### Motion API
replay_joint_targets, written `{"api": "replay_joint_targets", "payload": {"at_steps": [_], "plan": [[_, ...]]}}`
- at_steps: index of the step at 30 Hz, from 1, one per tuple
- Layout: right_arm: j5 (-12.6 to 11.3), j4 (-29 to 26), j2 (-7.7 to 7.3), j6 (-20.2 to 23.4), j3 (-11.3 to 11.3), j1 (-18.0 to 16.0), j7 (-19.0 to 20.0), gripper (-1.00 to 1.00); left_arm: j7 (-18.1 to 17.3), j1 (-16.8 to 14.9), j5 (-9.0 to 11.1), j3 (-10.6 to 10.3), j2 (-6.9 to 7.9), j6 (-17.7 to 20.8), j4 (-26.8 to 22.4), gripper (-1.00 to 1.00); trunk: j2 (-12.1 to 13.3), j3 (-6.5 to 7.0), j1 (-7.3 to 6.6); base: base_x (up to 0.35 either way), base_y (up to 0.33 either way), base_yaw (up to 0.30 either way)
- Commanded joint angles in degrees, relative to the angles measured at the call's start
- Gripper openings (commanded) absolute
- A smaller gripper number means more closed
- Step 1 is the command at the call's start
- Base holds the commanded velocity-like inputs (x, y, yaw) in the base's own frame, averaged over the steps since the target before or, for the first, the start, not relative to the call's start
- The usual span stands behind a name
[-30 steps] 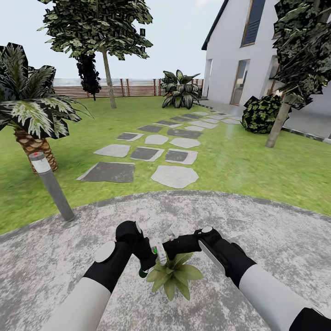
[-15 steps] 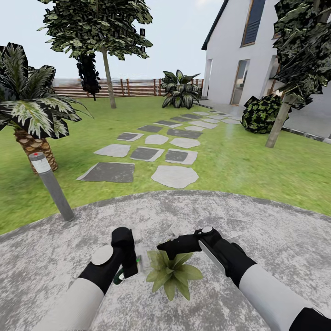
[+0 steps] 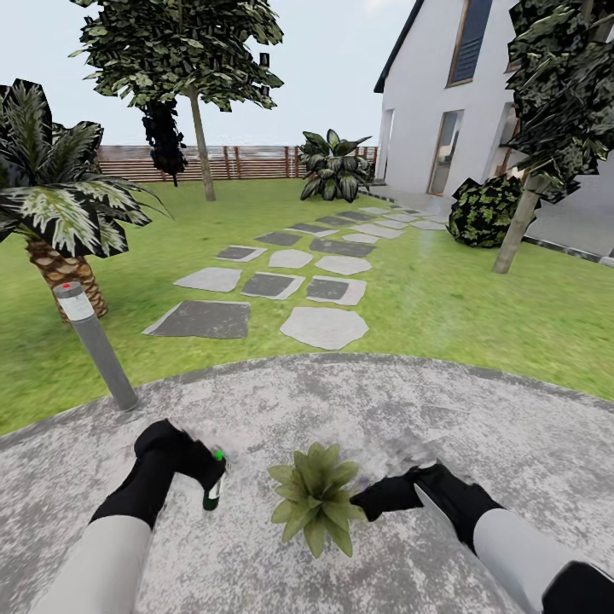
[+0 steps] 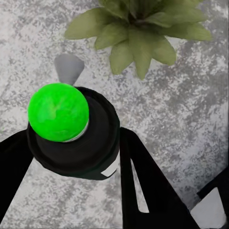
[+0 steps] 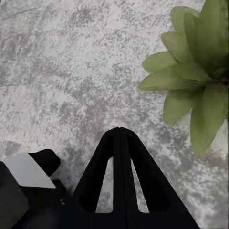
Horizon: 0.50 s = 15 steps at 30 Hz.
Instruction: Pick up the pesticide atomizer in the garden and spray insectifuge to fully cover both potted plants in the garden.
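Spreading across the near ground, the round grey paved patio [image 3: 477, 409] is lying open on every side, with the lawn [image 3: 460, 307] and a path of stepping stones [image 3: 290, 281] running far toward the house [image 3: 477, 94]. A grey bollard lamp [image 3: 95, 344] is standing at the patio's far left edge, well apart from both arms, and a palm [image 3: 51, 205] is rising behind it. One potted plant [image 3: 315, 496] is sitting near the middle, between the two arms, its leaves splayed low; its pot is hidden under them. The left gripper [image 3: 200, 477] is hanging to the plant's left, clamping the pesticide atomizer [image 3: 212, 485] between its fingers [image 4: 143, 191]; the bottle's long axis is running roughly up and down, with a green-tipped end uppermost. In the left wrist view the plant is lying just beyond that tip. The right gripper [image 3: 375, 499] is resting just beside the plant's right leaves, fingers [image 5: 119, 157] pressed together and empty. Spraying likely calls for the left arm, which is carrying the bottle.
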Motion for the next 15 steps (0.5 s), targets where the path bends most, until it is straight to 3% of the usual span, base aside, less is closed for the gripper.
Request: {"api": "replay_joint_targets", "payload": {"at_steps": [1,3,5,7,9,12,15], "plan": [[-0.9,3.9,-0.15,-2.0,0.1,-0.1,-0.1,1.0,1.3,0.0,2.1,3.2,-0.08,0.5,0.0,-1.0,0.0,-0.05,0.0,0.0,0.0,0.0],[-1.0,6.7,-0.24,-5.6,0.0,-0.1,-0.2,1.0,2.9,0.0,4.5,5.8,-0.12,0.5,-0.1,-1.0,0.0,-0.05,0.0,0.0,0.0,0.0],[-1.0,9.6,-0.97,-8.0,0.0,-0.1,-0.2,1.0,3.8,0.0,5.7,6.9,-0.23,0.5,-0.1,-1.0,0.0,-0.05,0.0,0.0,0.0,0.0],[-1.7,15.8,-4.62,-9.4,-0.1,-0.1,-0.2,1.0,4.2,0.0,6.3,7.9,-0.25,0.6,-0.1,-1.0,0.0,-0.05,0.0,0.0,0.0,0.0],[-3.9,19.6,-7.68,-12.4,-0.1,0.2,-0.2,1.0,4.3,0.0,6.5,10.4,-0.22,0.7,0.0,-1.0,0.0,-0.05,0.0,0.0,0.0,0.0],[-7.0,20.8,-8.63,-14.0,-0.1,0.3,-0.3,1.0,4.2,0.1,6.5,13.2,-0.25,0.9,0.0,-1.0,0.0,-0.05,0.0,0.0,0.0,0.0],[-8.0,21.0,-8.96,-14.3,-0.1,0.4,-0.3,1.0,4.1,0.1,6.4,14.1,-0.19,2.1,0.0,-1.0,0.0,-0.05,0.0,0.0,0.0,0.0]]}}
